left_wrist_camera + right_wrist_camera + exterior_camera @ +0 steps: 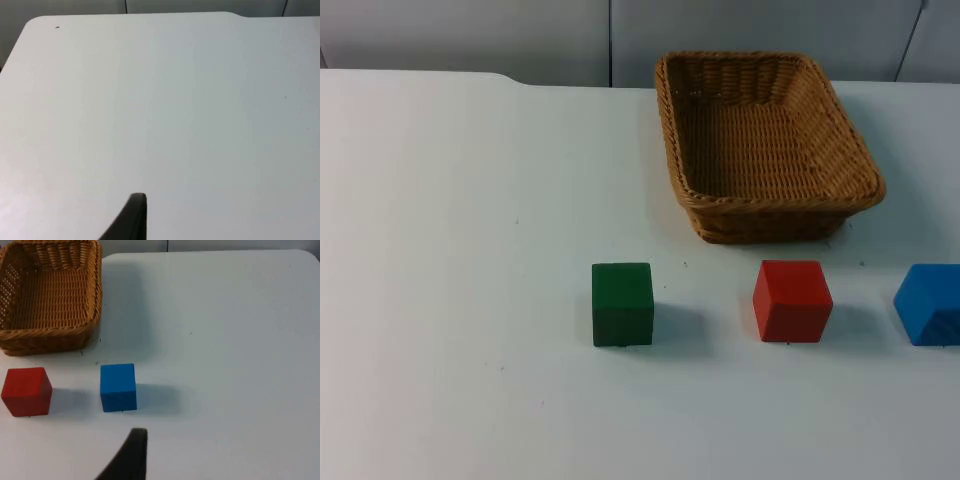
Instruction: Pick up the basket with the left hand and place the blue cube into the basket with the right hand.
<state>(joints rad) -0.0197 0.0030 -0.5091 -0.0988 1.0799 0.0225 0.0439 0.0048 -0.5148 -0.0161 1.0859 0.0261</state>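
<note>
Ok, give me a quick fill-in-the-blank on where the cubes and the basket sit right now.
1. The wicker basket holds ____ cubes.
2. In the top view, the red cube sits between the green cube and the ____ cube.
3. The blue cube rests on the white ____, apart from the basket.
4. The cube farthest from the blue one is ____.

Missing words: no; blue; table; green

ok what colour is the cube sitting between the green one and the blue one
Red. The middle cube shows best in the top view, in front of the basket.
</note>
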